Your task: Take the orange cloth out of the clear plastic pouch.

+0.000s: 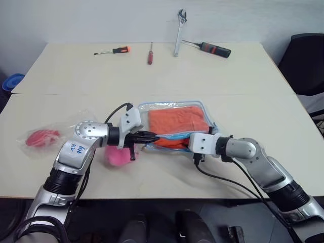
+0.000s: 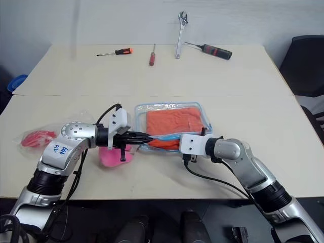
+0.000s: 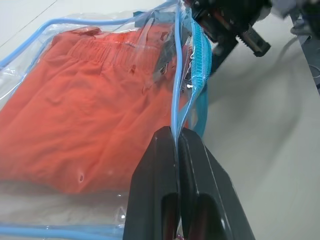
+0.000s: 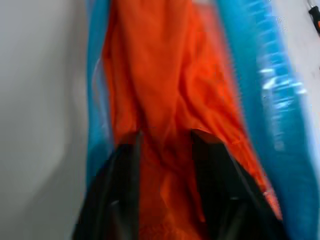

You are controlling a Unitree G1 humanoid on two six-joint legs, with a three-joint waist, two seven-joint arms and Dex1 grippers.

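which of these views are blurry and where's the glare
Right wrist view: motion-blurred throughout, orange cloth and fingers smeared. Left wrist view: sharp, with white glare on the clear plastic pouch. Eye views: crisp, evenly lit, with soft shadows under the wrench.

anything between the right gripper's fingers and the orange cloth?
No. In the right wrist view the right gripper has a fold of the orange cloth directly between its spread fingers, inside the clear plastic pouch.

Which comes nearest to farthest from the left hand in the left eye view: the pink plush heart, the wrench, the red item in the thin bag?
From the left hand:
1. Pink plush heart, just below it.
2. Red item, far left.
3. Wrench, at the table's far edge.
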